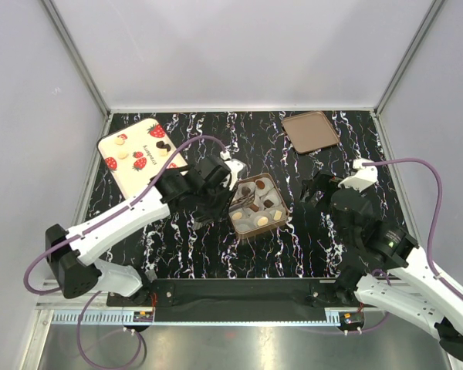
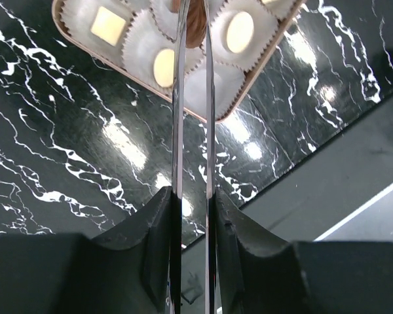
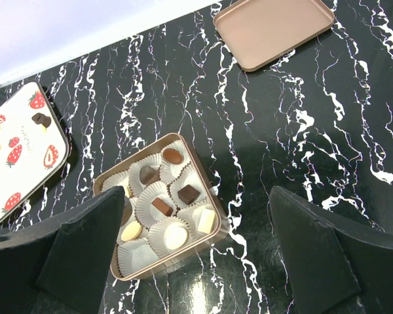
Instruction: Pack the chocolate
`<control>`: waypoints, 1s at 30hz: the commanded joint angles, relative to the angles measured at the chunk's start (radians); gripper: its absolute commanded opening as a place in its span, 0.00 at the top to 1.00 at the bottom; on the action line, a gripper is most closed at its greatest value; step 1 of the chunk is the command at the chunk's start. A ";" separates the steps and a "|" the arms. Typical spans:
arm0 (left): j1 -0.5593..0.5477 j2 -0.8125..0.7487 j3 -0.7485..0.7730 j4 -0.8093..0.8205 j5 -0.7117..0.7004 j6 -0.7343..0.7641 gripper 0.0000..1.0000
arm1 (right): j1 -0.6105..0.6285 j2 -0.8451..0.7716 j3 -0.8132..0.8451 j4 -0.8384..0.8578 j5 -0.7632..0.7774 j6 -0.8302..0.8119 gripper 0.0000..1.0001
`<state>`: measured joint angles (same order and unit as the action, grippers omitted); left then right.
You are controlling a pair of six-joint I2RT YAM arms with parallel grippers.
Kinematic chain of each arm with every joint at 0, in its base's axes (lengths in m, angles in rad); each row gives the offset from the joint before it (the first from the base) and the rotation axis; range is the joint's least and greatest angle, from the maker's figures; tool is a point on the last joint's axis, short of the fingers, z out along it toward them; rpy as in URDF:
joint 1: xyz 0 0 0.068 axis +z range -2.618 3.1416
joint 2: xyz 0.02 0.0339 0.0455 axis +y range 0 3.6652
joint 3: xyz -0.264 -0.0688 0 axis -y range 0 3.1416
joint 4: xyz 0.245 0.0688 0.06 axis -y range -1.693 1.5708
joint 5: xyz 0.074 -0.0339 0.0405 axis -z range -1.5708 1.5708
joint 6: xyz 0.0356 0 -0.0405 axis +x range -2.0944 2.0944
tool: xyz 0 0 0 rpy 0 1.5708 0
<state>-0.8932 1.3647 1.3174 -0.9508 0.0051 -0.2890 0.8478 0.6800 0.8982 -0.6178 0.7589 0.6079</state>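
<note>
A bronze box (image 1: 283, 202) lined with white paper cups holds several dark and cream chocolates (image 3: 188, 193). My left gripper (image 1: 247, 203) carries long thin metal blades that reach over the box's left side. In the left wrist view the gripper (image 2: 193, 16) has its blades nearly together on a brown chocolate (image 2: 195, 26) above a cup. A strawberry-print tray (image 1: 131, 166) at the far left holds a few more chocolates (image 1: 161, 132). My right gripper (image 1: 318, 189) is open and empty, to the right of the box.
The box's flat bronze lid (image 1: 310, 131) lies at the far right and also shows in the right wrist view (image 3: 272, 29). The black marbled table is walled by grey panels. The left arm's purple cable (image 1: 193, 142) arcs over the tray.
</note>
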 commanded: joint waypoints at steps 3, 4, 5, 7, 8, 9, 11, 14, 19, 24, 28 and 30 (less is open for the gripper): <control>-0.021 -0.085 -0.021 0.035 0.061 0.028 0.71 | -0.007 0.018 0.031 0.020 0.016 0.016 0.00; -0.026 -0.088 -0.020 0.027 0.065 0.033 0.71 | -0.007 0.018 0.031 0.018 0.014 0.016 0.00; -0.027 -0.088 -0.020 0.026 0.067 0.036 0.71 | -0.009 0.019 0.034 0.018 0.013 0.019 0.00; -0.030 -0.078 -0.018 0.011 0.068 0.040 0.71 | -0.007 0.016 0.034 0.018 0.013 0.021 0.00; -0.030 -0.073 -0.017 0.006 0.075 0.040 0.71 | -0.007 0.015 0.033 0.018 0.013 0.020 0.00; -0.035 -0.067 -0.017 0.004 0.082 0.044 0.71 | -0.007 0.012 0.033 0.018 0.014 0.021 0.00; -0.044 -0.056 -0.014 -0.002 0.091 0.044 0.71 | -0.007 0.010 0.031 0.015 0.013 0.024 0.00; -0.058 -0.049 -0.007 -0.016 0.093 0.044 0.71 | -0.007 0.006 0.033 0.010 0.013 0.024 0.00; -0.070 -0.042 -0.004 -0.043 0.107 0.048 0.71 | -0.009 0.004 0.034 0.010 0.011 0.024 0.00; -0.076 -0.050 -0.024 -0.063 0.088 0.048 0.70 | -0.007 0.000 0.031 0.010 0.003 0.035 0.00; -0.078 -0.049 -0.038 -0.059 0.079 0.050 0.70 | -0.007 -0.002 0.028 0.010 0.003 0.035 0.00; -0.076 -0.042 -0.040 -0.054 0.085 0.051 0.70 | -0.007 0.001 0.030 0.013 0.000 0.035 0.00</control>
<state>-0.9642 1.3224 1.2778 -1.0252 0.0795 -0.2573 0.8478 0.6827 0.8982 -0.6178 0.7567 0.6277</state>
